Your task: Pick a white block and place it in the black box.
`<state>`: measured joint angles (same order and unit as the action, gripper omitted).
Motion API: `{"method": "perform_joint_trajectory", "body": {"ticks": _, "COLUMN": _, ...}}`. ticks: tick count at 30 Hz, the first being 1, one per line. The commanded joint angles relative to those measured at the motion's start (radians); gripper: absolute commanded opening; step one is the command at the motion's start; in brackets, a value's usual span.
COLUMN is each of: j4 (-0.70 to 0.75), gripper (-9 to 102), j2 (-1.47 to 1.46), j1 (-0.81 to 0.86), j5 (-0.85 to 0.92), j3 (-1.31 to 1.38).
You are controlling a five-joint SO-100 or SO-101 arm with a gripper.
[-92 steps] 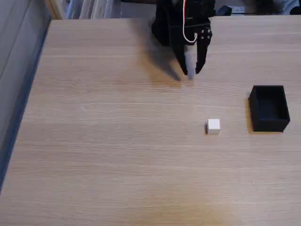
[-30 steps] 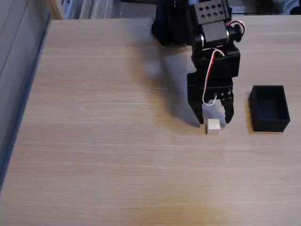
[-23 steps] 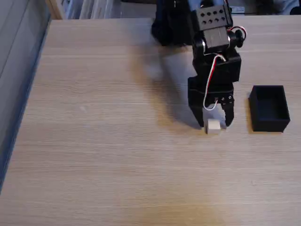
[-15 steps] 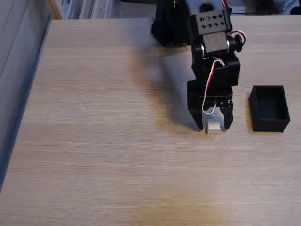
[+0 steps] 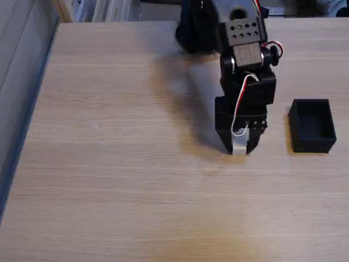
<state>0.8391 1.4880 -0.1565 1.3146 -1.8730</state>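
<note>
In the fixed view my black gripper [image 5: 239,148] points down at the table right of centre, its two fingers closed around the white block [image 5: 239,145]. The block shows as a pale patch between the fingertips, low at the tabletop. The black box [image 5: 312,143] stands open-topped on the table to the right of the gripper, a short gap away, with nothing visible inside it.
The arm's black base [image 5: 197,27] sits at the back edge of the wooden table [image 5: 120,164]. The table's left edge [image 5: 32,109] runs diagonally beside a grey floor strip. Shelves and clutter line the far side.
The gripper came down from the back of the table, straddled the white block with its fingers open, then closed them on it. The block shifted slightly left.
</note>
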Motion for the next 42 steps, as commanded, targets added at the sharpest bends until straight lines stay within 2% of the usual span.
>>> {"method": "perform_joint_trajectory", "body": {"ticks": 1, "j4": 0.012, "gripper": 0, "j2": 0.021, "j1": 0.006, "j5": 0.025, "j3": 0.028}}
{"method": "perform_joint_trajectory", "body": {"ticks": 8, "j4": 0.000, "gripper": 0, "j2": 0.155, "j1": 0.014, "j5": 0.080, "j3": -0.029}}
{"method": "perform_joint_trajectory", "body": {"ticks": 19, "j4": -0.064, "gripper": 0, "j2": 0.561, "j1": -0.034, "j5": 0.209, "j3": -0.281}}
{"method": "perform_joint_trajectory", "body": {"ticks": 27, "j4": 0.048, "gripper": 0, "j2": 0.816, "j1": -0.212, "j5": 0.176, "j3": -0.345}}
{"method": "perform_joint_trajectory", "body": {"ticks": 34, "j4": 0.192, "gripper": 0, "j2": 0.706, "j1": -0.411, "j5": 0.077, "j3": -0.158}}
{"method": "perform_joint_trajectory", "body": {"ticks": 42, "j4": 0.207, "gripper": 0, "j2": 0.440, "j1": -0.462, "j5": 0.005, "j3": 0.063}}
